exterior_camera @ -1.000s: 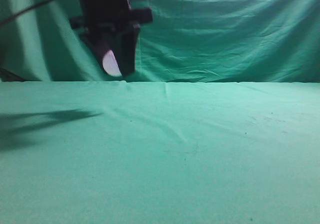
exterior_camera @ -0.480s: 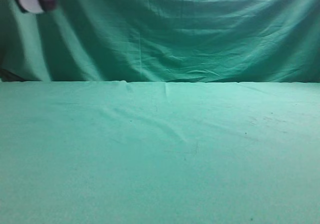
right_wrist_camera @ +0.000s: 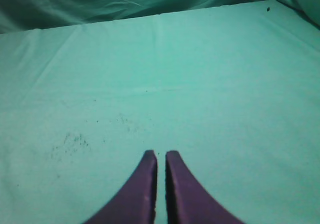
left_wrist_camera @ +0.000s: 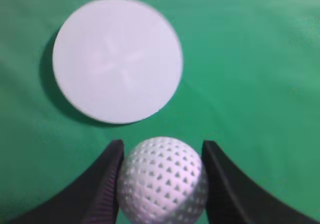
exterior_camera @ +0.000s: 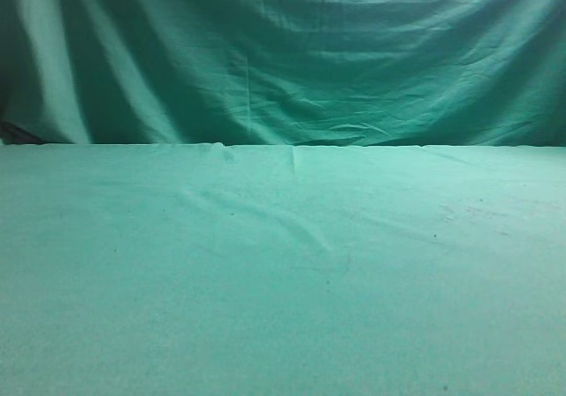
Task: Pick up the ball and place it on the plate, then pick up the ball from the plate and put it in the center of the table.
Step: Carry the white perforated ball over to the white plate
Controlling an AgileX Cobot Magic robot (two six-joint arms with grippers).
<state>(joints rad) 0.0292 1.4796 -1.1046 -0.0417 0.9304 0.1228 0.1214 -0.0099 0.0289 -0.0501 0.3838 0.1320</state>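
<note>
In the left wrist view my left gripper (left_wrist_camera: pixel 162 151) is shut on the white dimpled ball (left_wrist_camera: pixel 162 180), held between both black fingers above the green table (left_wrist_camera: pixel 250 74). A round white plate (left_wrist_camera: pixel 117 59) lies flat on the cloth just ahead of the ball, up and to the left. In the right wrist view my right gripper (right_wrist_camera: pixel 160 156) is shut and empty, low over the table (right_wrist_camera: pixel 160 74). The exterior view shows only the table (exterior_camera: pixel 283 272); neither gripper, ball nor plate shows there.
A draped, wrinkled green backdrop (exterior_camera: pixel 309 51) hangs behind the table's far edge and also shows in the right wrist view (right_wrist_camera: pixel 100 1). Small dark specks (right_wrist_camera: pixel 75 139) mark the cloth.
In the exterior view my left gripper with the ball rose and moved left from the upper left, then left the frame. Its shadow on the table is gone too.
</note>
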